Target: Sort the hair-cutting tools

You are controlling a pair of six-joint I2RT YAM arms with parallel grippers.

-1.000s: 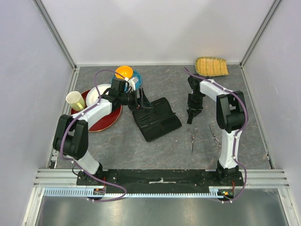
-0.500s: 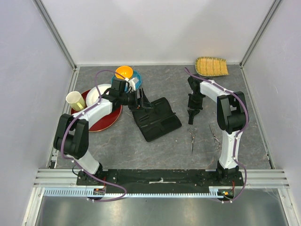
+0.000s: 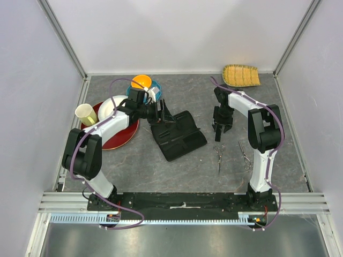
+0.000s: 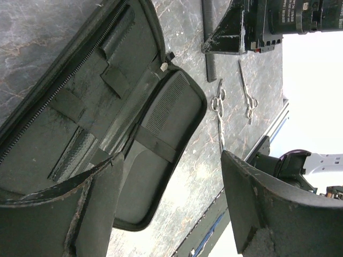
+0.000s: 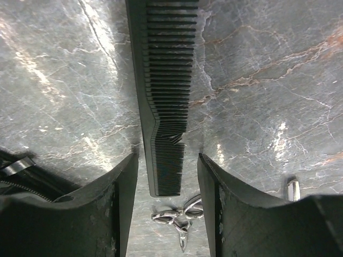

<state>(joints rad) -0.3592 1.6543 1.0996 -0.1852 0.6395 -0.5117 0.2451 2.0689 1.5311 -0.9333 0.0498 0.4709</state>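
Note:
A slim black comb (image 5: 166, 96) lies flat on the grey table between the fingers of my right gripper (image 5: 167, 160), which is open and touches nothing. Just past the comb's end lies one pair of silver scissors (image 5: 179, 214) (image 3: 218, 156). The second pair of scissors (image 3: 245, 155) lies to its right. The black zip case (image 3: 178, 135) lies open, and a comb with a handle (image 4: 161, 110) is strapped inside it. My left gripper (image 3: 162, 114) (image 4: 172, 156) hangs open over the case's far-left corner, holding nothing.
At the back left are a red plate (image 3: 115, 138), a white bowl (image 3: 110, 106), a yellow cup (image 3: 86, 114), and an orange bowl (image 3: 141, 82) on a teal dish (image 3: 154, 89). A woven basket (image 3: 241, 75) sits at the back right. Walls close in three sides.
My right gripper's jaws widened round the comb, and the gripper stayed in place. The left arm has barely moved.

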